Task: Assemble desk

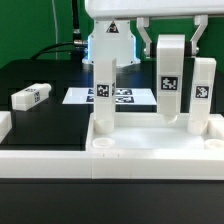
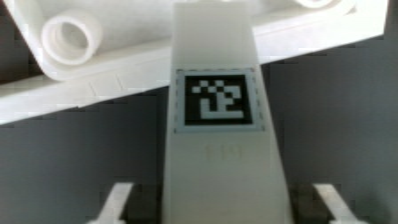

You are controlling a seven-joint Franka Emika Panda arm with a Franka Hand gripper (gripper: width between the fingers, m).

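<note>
Desk top (image 1: pixel 150 140) lies on the black table (image 1: pixel 45 125) toward the exterior view's right, its near edge against the long white rail (image 1: pixel 50 162). 2 legs stand upright in it, and a third is held above it. The held leg (image 1: pixel 103 95) is the middle one. The middle leg (image 1: pixel 170 82) and the right leg (image 1: pixel 203 92) are near each other but apart.

The gripper (image 2: pixel 217 210) sits over the held leg from above. In the wrist view its 2 fingers (image 2: pixel 121 205) are clenched on the leg's sides, below its square tag. The leg's far end is over the desk top's rim, and 1 round socket (image 2: pixel 68 38) shows just beside it.

A loose leg (image 1: pixel 30 96) lies flat on the table at the exterior view's left, well apart from the desk top. The marker board (image 1: pixel 80 97) lies behind the left leg, between the loose leg and the standing ones. Dark table shows between the loose leg and the desk top's left corner.
</note>
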